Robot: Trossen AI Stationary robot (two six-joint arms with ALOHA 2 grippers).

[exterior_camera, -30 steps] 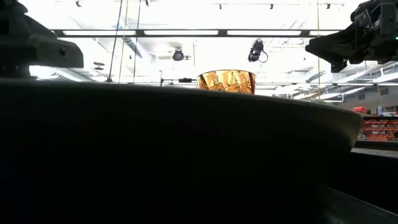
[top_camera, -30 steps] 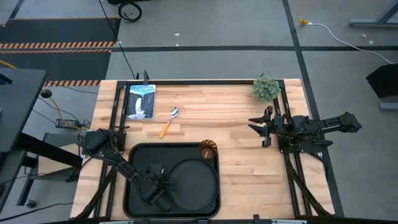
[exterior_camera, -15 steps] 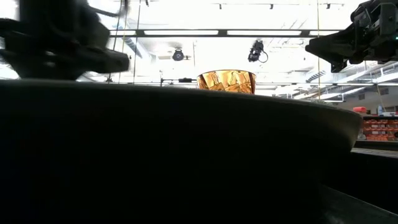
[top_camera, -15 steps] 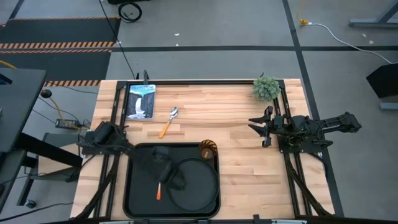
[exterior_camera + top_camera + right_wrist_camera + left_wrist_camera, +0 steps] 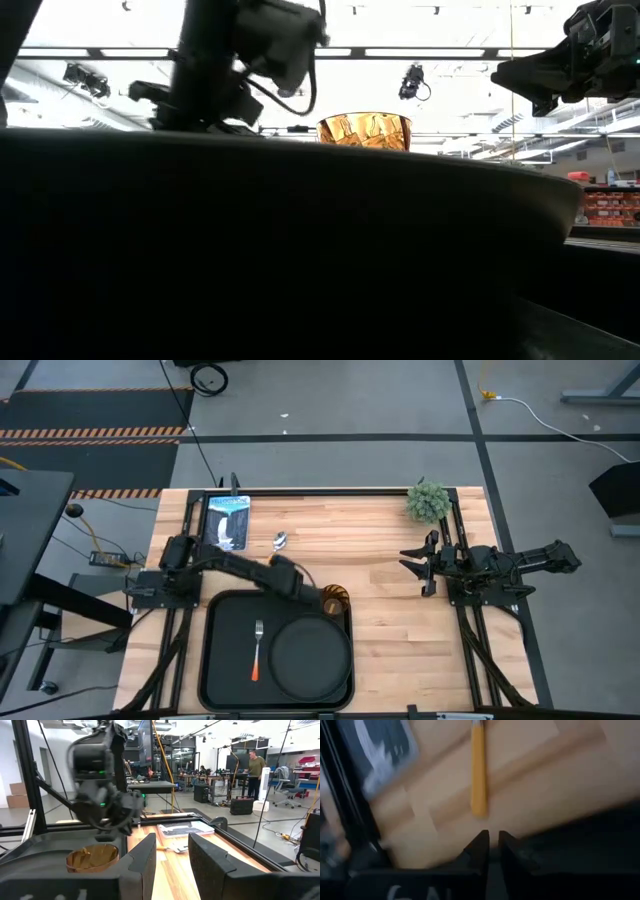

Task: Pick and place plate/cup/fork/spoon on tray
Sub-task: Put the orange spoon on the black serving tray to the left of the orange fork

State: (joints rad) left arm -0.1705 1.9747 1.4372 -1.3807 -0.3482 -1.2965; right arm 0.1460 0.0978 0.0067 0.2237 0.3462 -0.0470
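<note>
The black tray (image 5: 222,660) lies at the table's near edge. On it lie the round black plate (image 5: 312,653) and the fork (image 5: 257,650), tines toward the far edge. The amber cup (image 5: 333,600) stands upright at the tray's far right corner; it also shows in the low view (image 5: 365,130). The spoon's bowl (image 5: 281,541) shows on the table; my left arm covers its handle from above, and the handle (image 5: 479,770) lies just beyond the fingertips. My left gripper (image 5: 493,840) is shut above the tray's far edge (image 5: 279,574). My right gripper (image 5: 418,568) is open at the right.
A green plant (image 5: 428,502) stands at the far right corner. A picture book (image 5: 226,522) lies at the far left, beside the spoon. The tray's dark wall (image 5: 300,250) fills the low view. People stand in the room beyond the table (image 5: 257,767).
My left gripper has risen from the near left part of the tray and gone toward the far edge, to the spoon's handle. The fork, hidden under it before, now lies on the tray beside the plate.
</note>
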